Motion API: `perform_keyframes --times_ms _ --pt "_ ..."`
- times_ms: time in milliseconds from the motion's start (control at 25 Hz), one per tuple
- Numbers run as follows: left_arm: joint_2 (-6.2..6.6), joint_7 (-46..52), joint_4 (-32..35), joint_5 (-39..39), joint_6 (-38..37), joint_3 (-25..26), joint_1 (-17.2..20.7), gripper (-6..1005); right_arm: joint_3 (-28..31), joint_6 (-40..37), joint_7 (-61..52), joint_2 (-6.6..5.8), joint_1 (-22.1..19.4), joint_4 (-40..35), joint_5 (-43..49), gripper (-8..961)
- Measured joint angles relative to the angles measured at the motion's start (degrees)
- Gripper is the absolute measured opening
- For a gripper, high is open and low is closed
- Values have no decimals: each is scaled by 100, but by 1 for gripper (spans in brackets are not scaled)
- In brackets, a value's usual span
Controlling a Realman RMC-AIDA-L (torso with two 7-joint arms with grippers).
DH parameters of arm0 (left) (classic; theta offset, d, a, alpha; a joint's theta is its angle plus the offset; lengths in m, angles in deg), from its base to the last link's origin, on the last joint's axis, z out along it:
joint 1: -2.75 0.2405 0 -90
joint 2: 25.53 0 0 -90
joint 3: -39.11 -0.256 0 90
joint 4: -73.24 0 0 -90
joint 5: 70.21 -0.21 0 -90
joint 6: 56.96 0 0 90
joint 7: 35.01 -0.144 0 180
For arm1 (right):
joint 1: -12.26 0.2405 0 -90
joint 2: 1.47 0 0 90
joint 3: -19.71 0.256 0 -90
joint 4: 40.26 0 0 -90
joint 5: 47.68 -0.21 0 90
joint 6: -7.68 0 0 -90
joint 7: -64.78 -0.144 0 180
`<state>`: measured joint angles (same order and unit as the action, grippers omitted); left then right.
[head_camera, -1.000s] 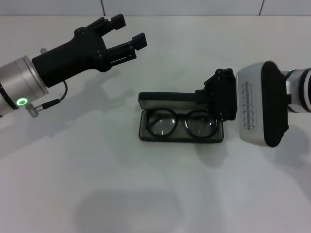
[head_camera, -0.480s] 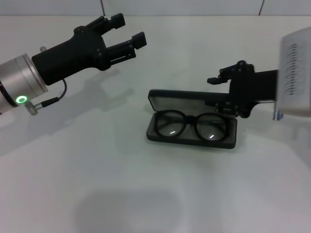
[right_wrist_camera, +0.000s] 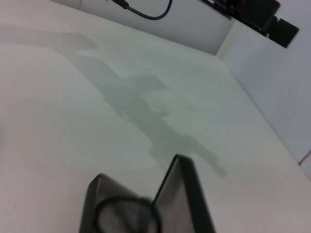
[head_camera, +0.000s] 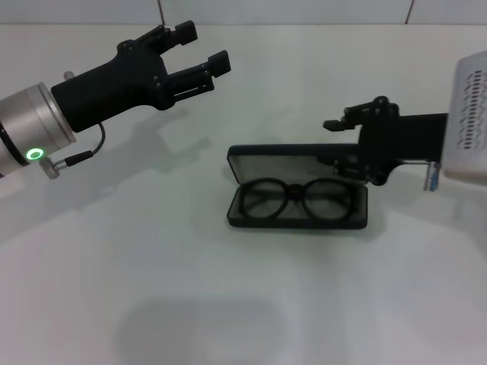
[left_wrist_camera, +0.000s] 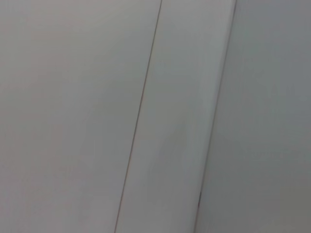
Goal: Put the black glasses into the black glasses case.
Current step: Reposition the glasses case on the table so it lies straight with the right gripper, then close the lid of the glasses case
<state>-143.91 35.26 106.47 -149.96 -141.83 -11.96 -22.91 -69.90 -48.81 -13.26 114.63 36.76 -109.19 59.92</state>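
Lab-like test bench; bare white tabletop point(head_camera: 228, 304); tiled wall point(head_camera: 304, 11).

Our left gripper point(head_camera: 201, 49) held high at far left, fingers spread apart. Our right gripper point(head_camera: 342, 142) reaches in from right, low; finger spacing unclear.

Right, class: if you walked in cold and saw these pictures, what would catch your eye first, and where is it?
First, the black glasses case lying open in the middle of the white table, with the black glasses inside it. Next, the right gripper at the case's right end, by the raised lid. Then the left gripper, fingers open, hovering far off at the table's back left.
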Motion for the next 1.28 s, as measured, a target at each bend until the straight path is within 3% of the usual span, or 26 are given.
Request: perform_keyframes --times_ms 280,400,560,800,1120,1280 --pt "0 -35 0 -5 50 0 0 884 -590 863 356 5 373 424 -236 429" --pt "0 -58 0 -5 51 0 3 884 -607 706 94 -19 633 611 -216 429" --pt "-1 -73 0 -6 50 0 45 884 -398 391 -80 -39 634 567 -210 436" --pt "13 -91 0 -6 95 0 56 884 544 -611 -94 -39 350 361 -540 454" --pt "59 -90 -4 -14 244 -21 13 884 1330 -1872 -304 -42 277 291 -775 457" --pt "46 394 -128 -658 736 -63 -317 884 2158 -2303 -365 -23 41 360 -1426 459"
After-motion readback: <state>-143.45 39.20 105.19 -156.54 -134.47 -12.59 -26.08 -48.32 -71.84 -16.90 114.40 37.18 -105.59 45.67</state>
